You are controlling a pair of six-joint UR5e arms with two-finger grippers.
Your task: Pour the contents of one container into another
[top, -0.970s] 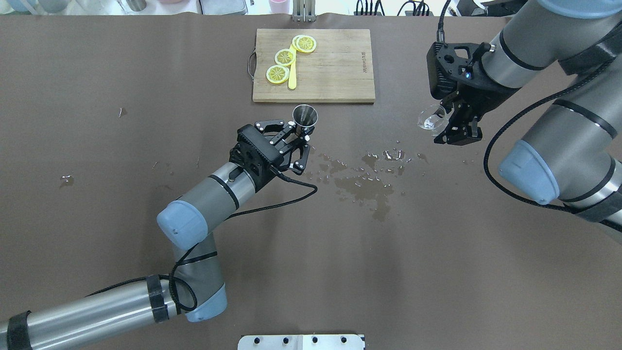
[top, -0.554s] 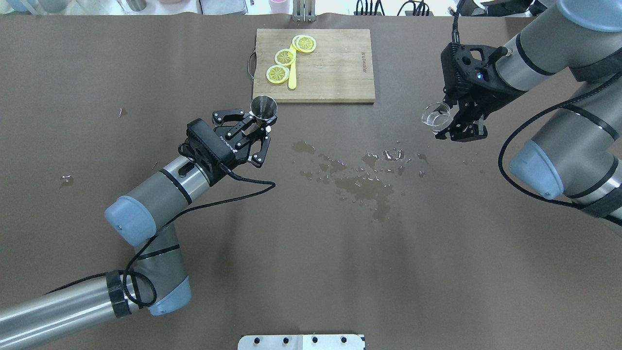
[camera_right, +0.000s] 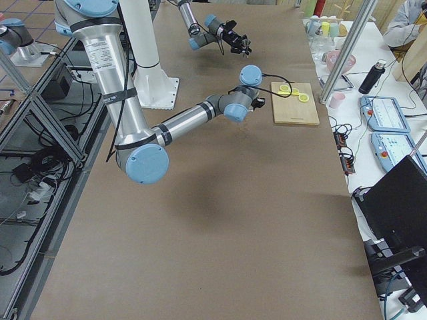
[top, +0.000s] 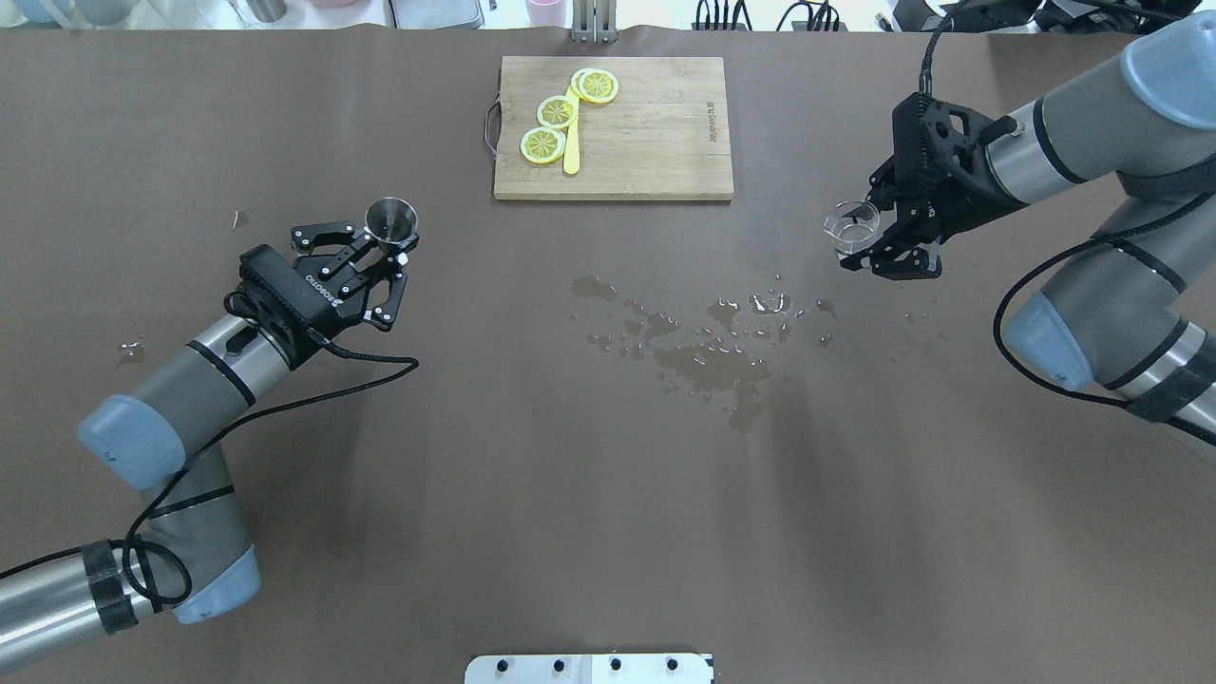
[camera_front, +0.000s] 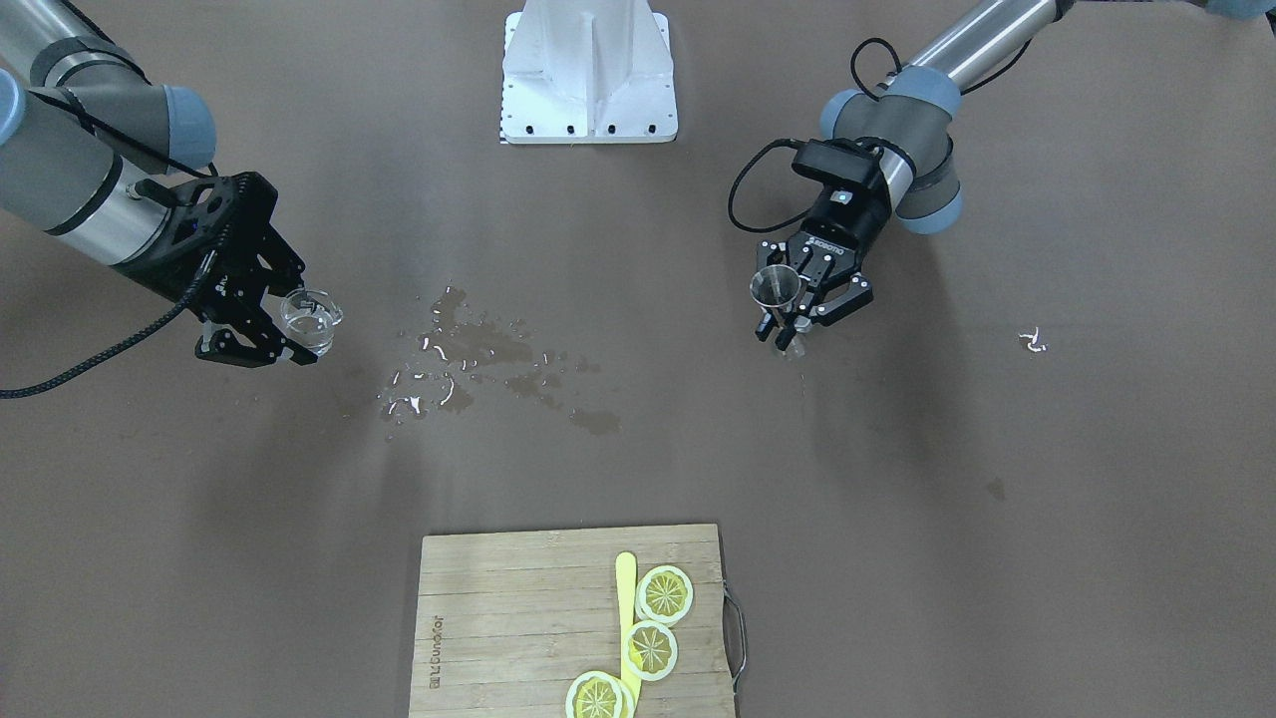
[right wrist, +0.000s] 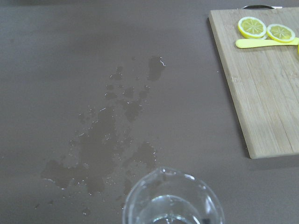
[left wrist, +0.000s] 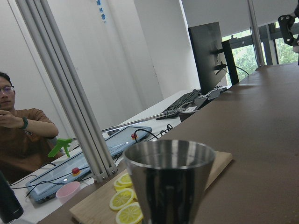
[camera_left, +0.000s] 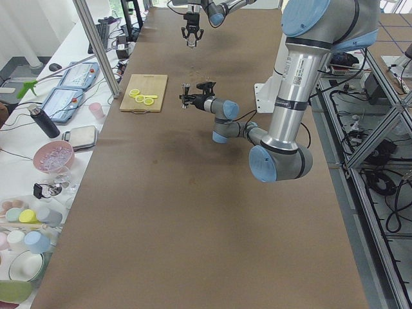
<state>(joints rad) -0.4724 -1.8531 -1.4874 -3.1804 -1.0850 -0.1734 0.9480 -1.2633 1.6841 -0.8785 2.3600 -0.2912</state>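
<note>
My left gripper point(top: 388, 249) is shut on a steel jigger point(top: 391, 219), held upright above the table's left half; it fills the left wrist view point(left wrist: 170, 186) and also shows from the front point(camera_front: 776, 286). On the far right my right gripper point(top: 874, 249) is shut on a small clear glass point(top: 852, 226) with a little water in it, upright well above the table. The glass rim shows at the bottom of the right wrist view point(right wrist: 173, 200) and at the left from the front point(camera_front: 310, 315). The two containers are far apart.
A puddle of spilled water point(top: 712, 356) lies mid-table between the arms. A wooden cutting board point(top: 655, 142) with lemon slices point(top: 557, 111) and a yellow knife point(top: 571, 152) sits at the far middle edge. A person point(left wrist: 18, 135) sits beyond the table.
My left arm has carried the jigger well to the left, away from the board's front edge. My right arm has come down a little, and the glass has gone from tilted to upright.
</note>
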